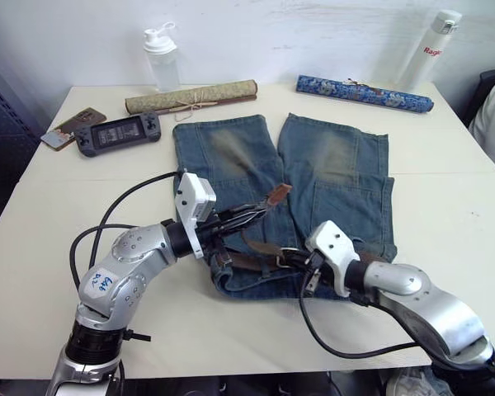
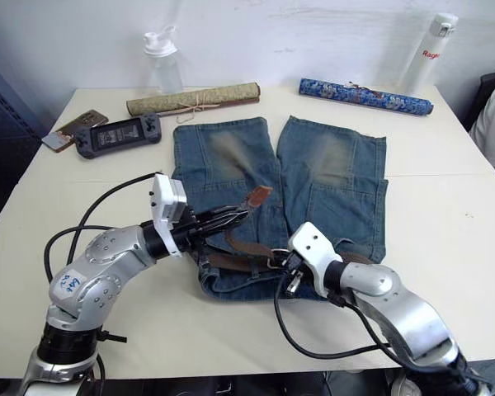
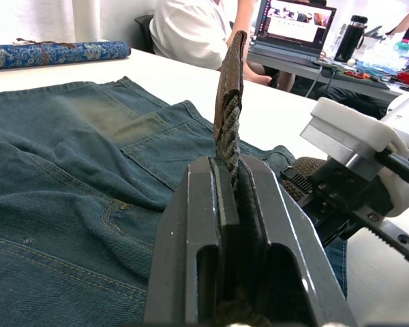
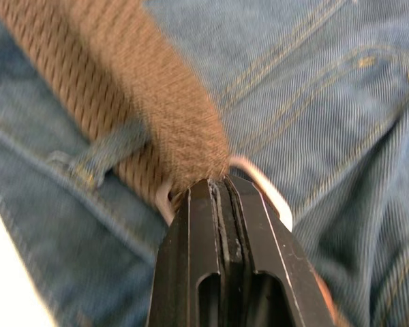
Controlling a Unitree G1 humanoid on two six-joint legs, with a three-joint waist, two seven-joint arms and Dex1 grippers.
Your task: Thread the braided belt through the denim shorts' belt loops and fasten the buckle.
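Shorts [image 1: 313, 177] lie flat mid-table, waistband toward the near edge, the braided belt [image 2: 239, 252] running along it. Your left gripper [image 2: 235, 216] is clamped on the belt just behind its tan tip; your right gripper [image 4: 221, 187] pinches the strap at the buckle [image 4: 259, 187]. The tip is already through the frame; pull it snug, keeping the strap untwisted.

Your left gripper [image 2: 241, 216] pinches the braided belt [image 2: 249, 239] near its tan tip, lifted over the denim shorts [image 2: 313, 177]; your right gripper [image 2: 282, 262] sits at the buckle [image 2: 275, 259] on the waistband.
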